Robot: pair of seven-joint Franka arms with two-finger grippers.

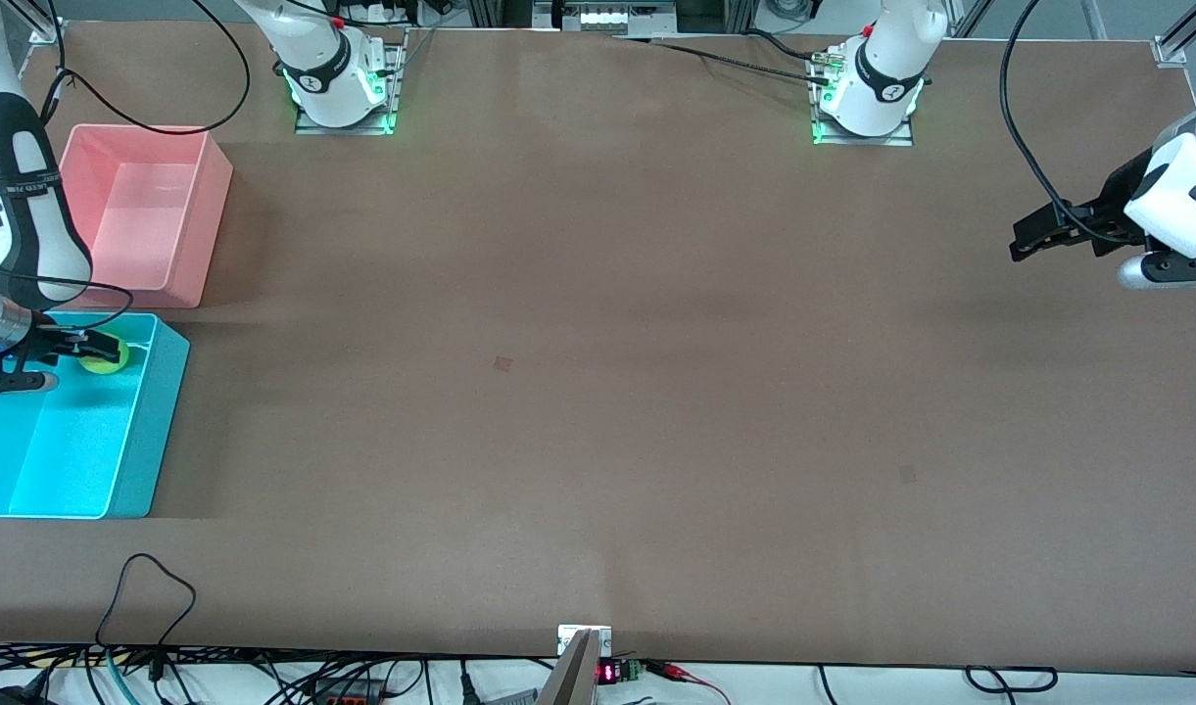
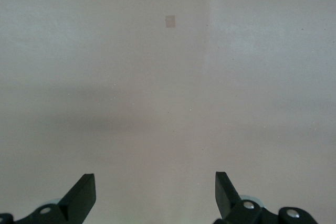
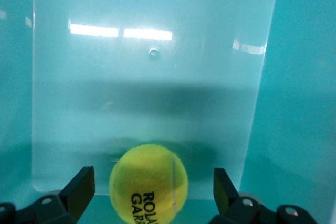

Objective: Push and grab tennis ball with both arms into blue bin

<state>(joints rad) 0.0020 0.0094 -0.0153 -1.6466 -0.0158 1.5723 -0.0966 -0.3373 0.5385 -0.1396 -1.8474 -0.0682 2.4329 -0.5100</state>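
The tennis ball is inside the blue bin, at the bin's end farther from the front camera. My right gripper is over that end of the bin, open. In the right wrist view the ball sits between the spread fingers with a gap on each side, above the bin's floor. I cannot tell whether the ball rests on the floor. My left gripper is open and empty, up over the left arm's end of the table. Its wrist view shows my left gripper over bare table.
A pink bin stands right beside the blue bin, farther from the front camera. Black cables trail over the pink bin and along the table's near edge. Two small faded marks lie on the brown table.
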